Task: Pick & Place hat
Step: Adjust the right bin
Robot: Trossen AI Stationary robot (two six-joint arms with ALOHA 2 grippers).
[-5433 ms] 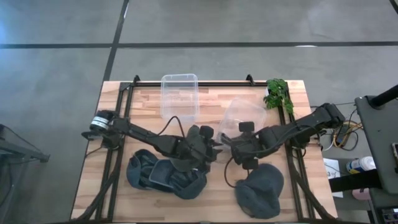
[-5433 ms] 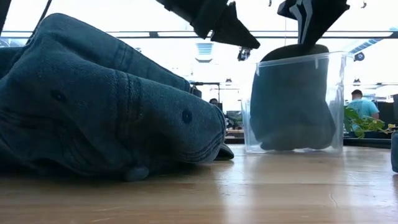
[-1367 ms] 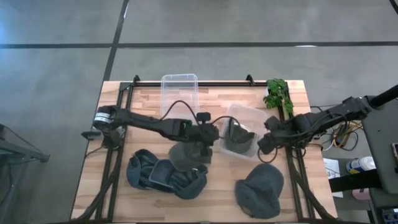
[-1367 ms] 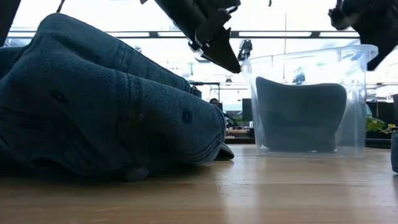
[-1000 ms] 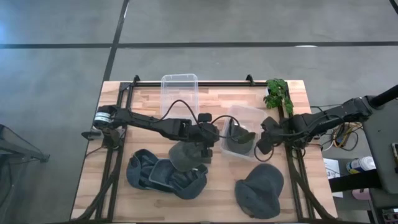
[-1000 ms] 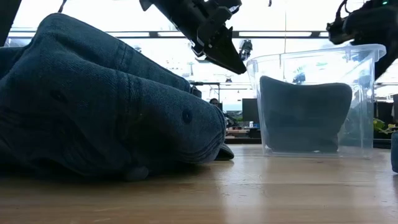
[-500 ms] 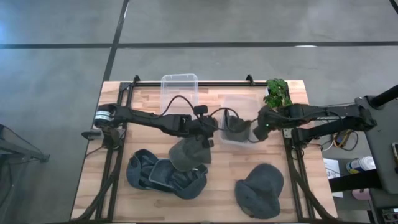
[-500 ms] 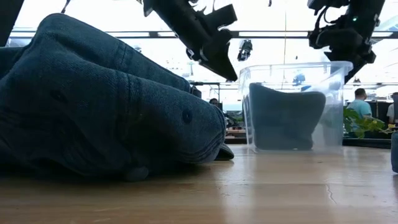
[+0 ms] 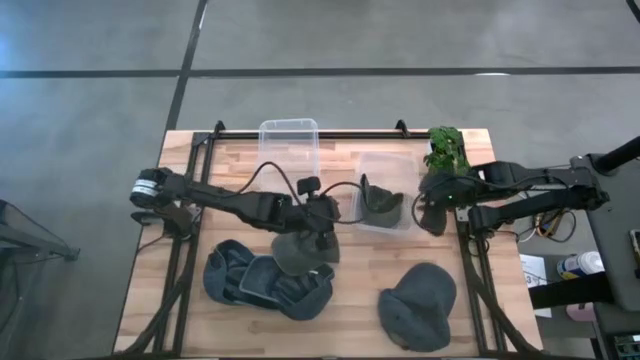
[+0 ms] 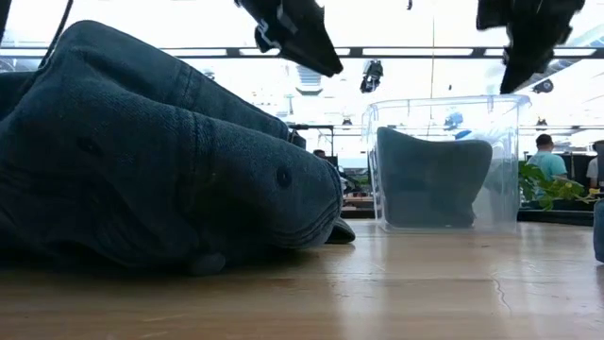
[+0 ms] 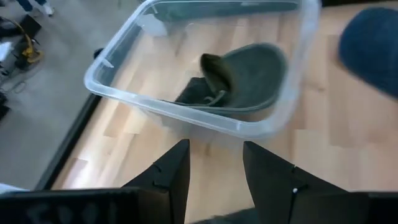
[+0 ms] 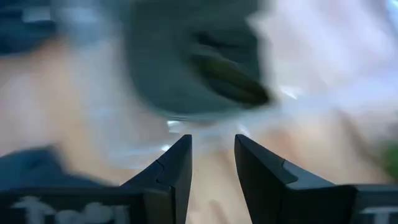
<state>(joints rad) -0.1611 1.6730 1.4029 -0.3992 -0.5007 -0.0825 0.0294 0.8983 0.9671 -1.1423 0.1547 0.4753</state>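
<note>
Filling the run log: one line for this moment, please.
hat in clear bin | left gripper open, empty | right gripper open, empty | hat pile waiting

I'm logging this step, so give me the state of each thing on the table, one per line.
Left gripper: open, holding nothing.
Right gripper: open, holding nothing.
Near tub: upright, hat inside.
Far tub: upright, looks empty.
Hat pile: on table.
Lone hat: on table.

Apart from blurred white lettering on the grippers, no writing, label, brand, number or sign can be read anywhere on the table, the arms or the room behind.
</note>
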